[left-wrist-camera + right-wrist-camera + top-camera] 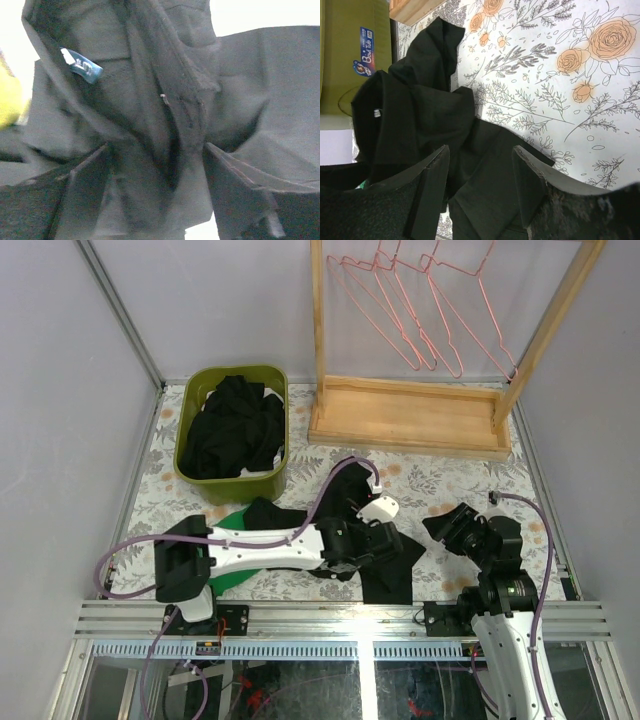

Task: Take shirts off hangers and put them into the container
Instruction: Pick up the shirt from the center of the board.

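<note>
Shirts [235, 425] already sit heaped in the green container [240, 483] at the far left of the desk [440, 480], and the pink hangers [416, 362] on the wooden rack [400, 420] all hang bare. One black shirt [392, 575] lies crumpled on the desk near the arms, so to my eye the job in hand is picking it up and carrying it over. The left jaws stand apart right over its bunched collar area, held a little above the cloth and not pinching it. The right jaws are also apart, holding nothing, just beside the shirt's right edge. For a good pickup, I'd have the left jaws close on a thick fold, such as the seam ridge running between them near the small label [80, 65], rather than on a single thin layer that could slip. The lift should go high enough for the trailing cloth to clear the container's rim. A green cloth [232, 520] lies just beside the shirt's left end, with a dark piece on it that I can't tell is a sleeve, so the lift should start slowly to avoid dragging it along. The right jaws could take the loose right edge, or simply keep clear.
</note>
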`<state>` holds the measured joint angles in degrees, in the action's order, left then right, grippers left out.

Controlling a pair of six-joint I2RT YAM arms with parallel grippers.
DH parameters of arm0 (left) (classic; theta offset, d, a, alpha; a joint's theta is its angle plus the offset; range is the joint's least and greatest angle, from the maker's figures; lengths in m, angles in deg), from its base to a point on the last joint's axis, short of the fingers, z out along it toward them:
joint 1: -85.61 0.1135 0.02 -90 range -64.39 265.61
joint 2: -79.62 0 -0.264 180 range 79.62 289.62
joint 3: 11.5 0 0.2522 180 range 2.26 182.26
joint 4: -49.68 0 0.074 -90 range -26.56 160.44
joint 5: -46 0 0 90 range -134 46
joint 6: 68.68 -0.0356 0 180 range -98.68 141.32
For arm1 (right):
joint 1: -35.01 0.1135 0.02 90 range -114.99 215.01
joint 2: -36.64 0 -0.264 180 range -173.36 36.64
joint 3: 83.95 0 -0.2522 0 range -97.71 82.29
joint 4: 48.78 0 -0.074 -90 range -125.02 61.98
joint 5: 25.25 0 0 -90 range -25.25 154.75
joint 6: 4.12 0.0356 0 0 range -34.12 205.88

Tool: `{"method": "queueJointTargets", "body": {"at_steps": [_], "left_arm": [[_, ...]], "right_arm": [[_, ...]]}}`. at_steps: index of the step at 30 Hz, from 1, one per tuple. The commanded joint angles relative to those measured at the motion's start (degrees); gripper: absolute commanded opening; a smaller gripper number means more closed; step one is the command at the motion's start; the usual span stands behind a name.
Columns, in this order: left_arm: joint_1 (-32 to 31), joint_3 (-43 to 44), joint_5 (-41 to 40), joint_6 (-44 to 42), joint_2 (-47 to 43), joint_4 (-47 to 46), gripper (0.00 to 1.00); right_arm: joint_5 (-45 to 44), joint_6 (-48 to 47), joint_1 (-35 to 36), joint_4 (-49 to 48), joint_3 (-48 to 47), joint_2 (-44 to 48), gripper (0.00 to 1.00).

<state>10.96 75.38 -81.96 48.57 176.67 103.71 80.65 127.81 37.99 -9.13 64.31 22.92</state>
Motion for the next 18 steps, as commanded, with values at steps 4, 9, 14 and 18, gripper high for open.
{"method": "queueJointTargets", "body": {"at_steps": [4,9,14,18], "left_arm": [[0.9,-1.1,16.8,4.2,1.0,-16.6,1.0],[1.1,-1.9,20.3,3.4,3.9,-16.2,1.0],[0.7,-0.8,15.6,4.2,9.3,-12.5,1.0],[-0.6,1.5,10.2,4.6,14.6,-8.9,1.0]], "right_arm": [[-0.1,-0.2,-0.1,0.9,-3.1,0.1,0.61],[0.4,-0.6,-0.1,-0.1,-2.3,-1.3,0.62],[1.1,-1.1,0.0,-0.4,-2.3,-2.6,0.63],[1.1,-1.2,-0.1,-0.6,-2.1,-2.5,0.64]]}}
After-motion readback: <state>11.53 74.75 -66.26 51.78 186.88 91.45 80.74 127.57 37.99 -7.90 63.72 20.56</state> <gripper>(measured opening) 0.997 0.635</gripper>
